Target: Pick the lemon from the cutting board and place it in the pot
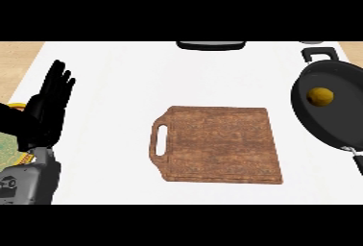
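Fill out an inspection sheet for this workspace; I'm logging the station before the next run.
Surface: white counter, wood floor showing at its far corners.
Job's things: lemon lies inside the black pot at the right edge; wooden cutting board at centre carries nothing.
Clutter: dark object at the far edge, cut off by the view; yellow and green item at the left edge, partly hidden.
Hands: left hand open, fingers up, resting at the left edge; right hand not in view.
Cables: nothing seen.
Surroundings: nothing seen beyond the floor.
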`<state>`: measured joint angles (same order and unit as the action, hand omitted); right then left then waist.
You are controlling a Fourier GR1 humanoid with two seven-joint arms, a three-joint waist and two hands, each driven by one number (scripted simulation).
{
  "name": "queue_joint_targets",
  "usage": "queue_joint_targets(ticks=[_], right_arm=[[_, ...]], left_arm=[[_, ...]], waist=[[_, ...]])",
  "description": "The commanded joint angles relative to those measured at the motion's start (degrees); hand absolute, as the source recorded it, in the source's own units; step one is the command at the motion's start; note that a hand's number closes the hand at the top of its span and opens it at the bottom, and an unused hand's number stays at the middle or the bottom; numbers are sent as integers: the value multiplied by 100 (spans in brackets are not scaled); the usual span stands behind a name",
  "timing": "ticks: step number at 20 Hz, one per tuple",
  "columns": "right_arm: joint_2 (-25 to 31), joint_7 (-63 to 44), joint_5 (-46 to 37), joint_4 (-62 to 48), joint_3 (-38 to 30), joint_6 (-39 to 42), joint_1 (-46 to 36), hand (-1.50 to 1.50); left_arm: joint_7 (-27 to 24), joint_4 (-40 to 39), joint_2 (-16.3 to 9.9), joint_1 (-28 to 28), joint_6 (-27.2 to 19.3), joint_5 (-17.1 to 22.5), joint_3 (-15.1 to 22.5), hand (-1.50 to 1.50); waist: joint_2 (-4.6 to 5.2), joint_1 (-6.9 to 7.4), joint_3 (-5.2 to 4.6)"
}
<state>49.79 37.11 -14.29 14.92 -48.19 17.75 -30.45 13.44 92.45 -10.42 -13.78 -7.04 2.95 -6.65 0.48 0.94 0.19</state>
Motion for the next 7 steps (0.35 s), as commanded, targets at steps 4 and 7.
queue_joint_targets(ticks=[4,7], right_arm=[[346,342,120,-169,91,331,318,-150],[565,438,217,-396,-27,648,472,-150]], left_arm=[[328,4,-137,-266,-17,42,-146,0],[-159,-162,-12,-26,162,178,-146,0]], waist=[[-9,-7,0],[24,25,13]])
